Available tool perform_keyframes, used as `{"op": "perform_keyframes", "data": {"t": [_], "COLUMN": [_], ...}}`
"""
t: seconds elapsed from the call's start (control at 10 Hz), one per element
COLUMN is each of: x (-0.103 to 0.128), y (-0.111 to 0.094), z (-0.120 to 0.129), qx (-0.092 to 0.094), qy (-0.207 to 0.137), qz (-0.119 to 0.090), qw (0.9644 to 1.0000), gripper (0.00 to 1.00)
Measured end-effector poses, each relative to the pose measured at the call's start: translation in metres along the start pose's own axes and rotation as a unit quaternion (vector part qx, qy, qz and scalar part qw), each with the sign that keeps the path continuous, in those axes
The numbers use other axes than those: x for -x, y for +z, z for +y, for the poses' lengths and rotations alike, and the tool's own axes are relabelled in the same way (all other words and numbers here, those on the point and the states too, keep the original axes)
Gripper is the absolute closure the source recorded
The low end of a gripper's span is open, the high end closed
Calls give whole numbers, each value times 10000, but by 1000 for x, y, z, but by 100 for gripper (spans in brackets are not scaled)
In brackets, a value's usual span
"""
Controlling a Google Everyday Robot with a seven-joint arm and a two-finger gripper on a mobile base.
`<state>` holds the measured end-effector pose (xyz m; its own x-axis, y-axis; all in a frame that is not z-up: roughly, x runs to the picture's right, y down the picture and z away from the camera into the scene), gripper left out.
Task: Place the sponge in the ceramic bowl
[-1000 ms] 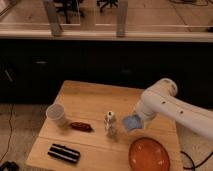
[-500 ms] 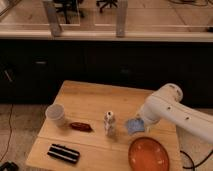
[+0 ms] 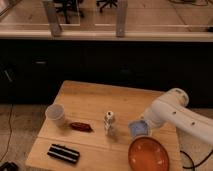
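The light blue sponge (image 3: pixel 138 129) hangs at the end of my white arm, well above the table and behind the far rim of the ceramic bowl. The ceramic bowl (image 3: pixel 148 153), a wide orange-brown dish, sits at the table's near right corner. My gripper (image 3: pixel 142 126) is at the sponge, mostly hidden by the arm's white casing that reaches in from the right.
A white cup (image 3: pixel 55 114) stands at the left of the wooden table (image 3: pixel 95 102). A dark red flat item (image 3: pixel 80 126) lies beside it, a small white figure-like bottle (image 3: pixel 109 123) stands mid-table, and a black-and-white striped block (image 3: pixel 63 153) lies near the front left edge.
The arm has drawn the sponge slightly down and right, closer to the bowl's far rim. The other objects have not moved.
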<state>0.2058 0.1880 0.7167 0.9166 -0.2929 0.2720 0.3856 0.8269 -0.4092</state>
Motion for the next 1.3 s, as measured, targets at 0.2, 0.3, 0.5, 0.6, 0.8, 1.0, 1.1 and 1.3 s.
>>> {"op": "perform_keyframes", "data": {"t": [0.2,0.3,0.5,0.6,0.8,1.0,1.1,1.3], "x": [-5,-7,-15,-17,-18,-24,-26,-27], "y": [2,3,4,5,6,7,7,7], "z": [3,5,12,13,13,16,17,17], "qx": [15,15,35,47,59,69,76,92], "qy": [18,44,109,118,120,132,143,138], "qz": [-7,-15,-46,-65,-76,-111,-117,-135], "qw": [10000,10000,9999,9999,9999,9998,9998,9998], "gripper": [97,97,97,97,97,97,97,97]}}
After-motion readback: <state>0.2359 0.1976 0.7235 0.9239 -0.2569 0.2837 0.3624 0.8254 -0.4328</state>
